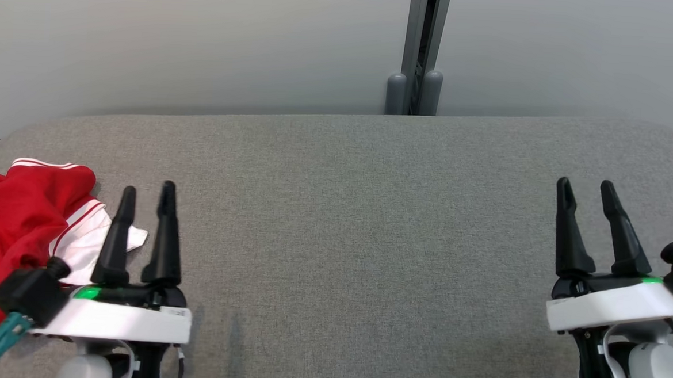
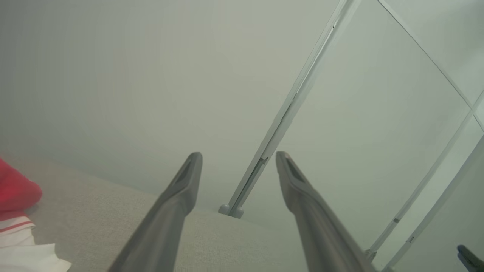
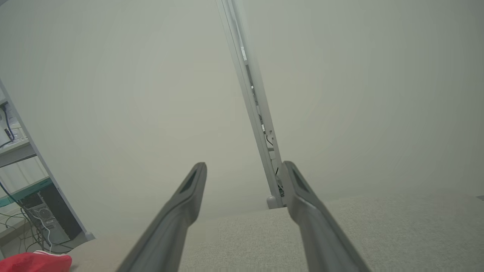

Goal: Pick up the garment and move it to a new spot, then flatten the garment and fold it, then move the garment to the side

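Garment (image 1: 18, 224), red with white striped trim, lies crumpled just to the left of the fingers of your left gripper (image 1: 148, 188), on the grey padded surface (image 1: 358, 213). In the head view its white edge runs behind the left finger, and you cannot tell from there whether they touch. In the left wrist view the cloth sits off to the left, clear of both fingers. Those two fingers stand apart with nothing between them. Bare grey padding stretches rightward from them, and a grey post (image 1: 418, 49) rises beyond its far edge. Well to the right, your right gripper (image 1: 585, 183) hovers with its fingers likewise spread and empty.
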{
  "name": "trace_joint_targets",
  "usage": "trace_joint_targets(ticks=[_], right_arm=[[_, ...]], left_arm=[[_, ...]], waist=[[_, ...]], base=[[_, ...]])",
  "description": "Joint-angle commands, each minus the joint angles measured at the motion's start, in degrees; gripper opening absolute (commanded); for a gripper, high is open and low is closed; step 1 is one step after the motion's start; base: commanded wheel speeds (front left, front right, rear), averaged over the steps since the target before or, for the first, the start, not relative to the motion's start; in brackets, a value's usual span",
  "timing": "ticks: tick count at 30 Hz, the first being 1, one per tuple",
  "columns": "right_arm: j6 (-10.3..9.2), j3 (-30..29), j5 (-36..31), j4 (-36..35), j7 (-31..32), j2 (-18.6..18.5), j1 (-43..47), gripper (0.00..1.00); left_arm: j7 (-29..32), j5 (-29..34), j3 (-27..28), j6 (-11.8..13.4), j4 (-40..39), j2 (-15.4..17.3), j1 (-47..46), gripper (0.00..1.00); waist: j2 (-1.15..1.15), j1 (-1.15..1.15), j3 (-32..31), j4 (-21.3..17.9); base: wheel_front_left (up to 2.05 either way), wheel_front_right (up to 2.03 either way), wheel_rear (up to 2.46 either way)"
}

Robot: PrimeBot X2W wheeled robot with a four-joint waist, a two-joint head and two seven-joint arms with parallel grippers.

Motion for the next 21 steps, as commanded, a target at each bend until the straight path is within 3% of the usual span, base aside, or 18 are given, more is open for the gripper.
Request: trace_joint_targets(ticks=[1,12,21], right_arm=[[0.08,0.2,-1.7,-0.2,-0.7,-0.1,0.1,1.0],[0.09,2.7,-6.4,4.4,-2.5,0.0,1.0,1.0],[0.1,2.9,-11.3,8.9,-3.8,0.0,0.7,1.0]], left_arm=[[-0.5,3.6,-1.0,0.6,-0.7,0.3,-0.2,1.0],[-1.9,15.9,-5.3,6.1,4.1,0.3,1.7,1.0],[-3.0,21.0,-7.2,7.4,6.9,0.4,2.6,1.0]], waist=[[0.0,0.0,0.0,-0.1],[0.0,0.0,0.0,-0.2],[0.0,0.0,-0.2,0.1]], base=[[0.0,0.0,0.0],[0.0,0.0,0.0],[0.0,0.0,0.0]])
